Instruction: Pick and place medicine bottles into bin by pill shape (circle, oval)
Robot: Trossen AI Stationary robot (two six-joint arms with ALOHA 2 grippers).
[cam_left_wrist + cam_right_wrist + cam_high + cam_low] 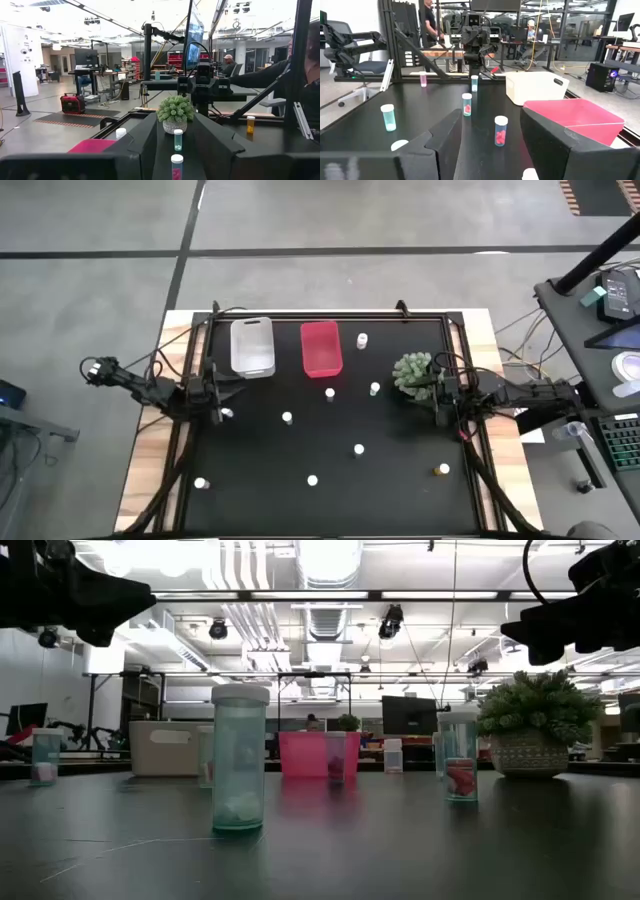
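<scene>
- The black surface (400,470) carries small medicine bottles, all standing upright with the white cap on top, so their long axis is vertical.
- Nearest the front edge in the high view stand a white-capped bottle (201,483) at the left, another bottle (312,480) in the middle, and an amber bottle (442,470) at the right.
- Farther in stand more white-capped bottles (358,449), spread well apart over the middle of the surface.
- The left gripper (222,402) hangs above the left side of the surface; its fingers (145,145) are spread apart and hold nothing.
- The right gripper (432,395) hangs above the right side, just beside the green potted plant (411,370); its fingers (445,140) are spread wide and hold nothing.
- At the far side the clear-whitish bin (252,346) and the red bin (320,348) stand next to each other, their long axes pointing toward the far edge.
- One more bottle (361,339) stands near the right of the red bin.
</scene>
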